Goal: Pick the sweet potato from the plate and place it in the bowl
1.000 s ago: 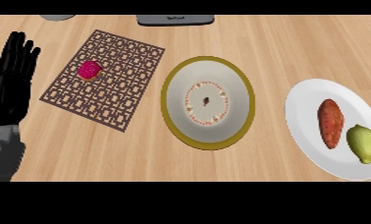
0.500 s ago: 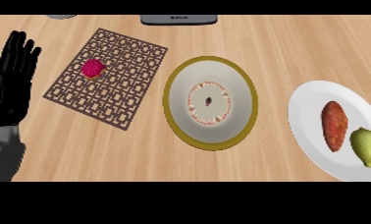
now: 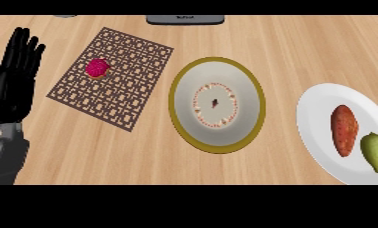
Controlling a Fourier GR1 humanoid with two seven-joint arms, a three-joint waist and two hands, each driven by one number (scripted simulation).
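An orange-red sweet potato lies on a white plate at the right edge of the counter, with a green fruit beside it on the same plate. A cream bowl with an olive-gold rim stands in the middle, with nothing in it. My left hand rests open at the left edge, fingers up, far from the plate and the bowl. My right hand does not show.
A brown lattice mat lies left of the bowl with a small pink-red item on it. A dark grey appliance edge shows at the top, and a grey object at the top left.
The whole view has shifted slightly, so the plate and bowl sit a little further right in the picture. No object or hand has moved on the counter.
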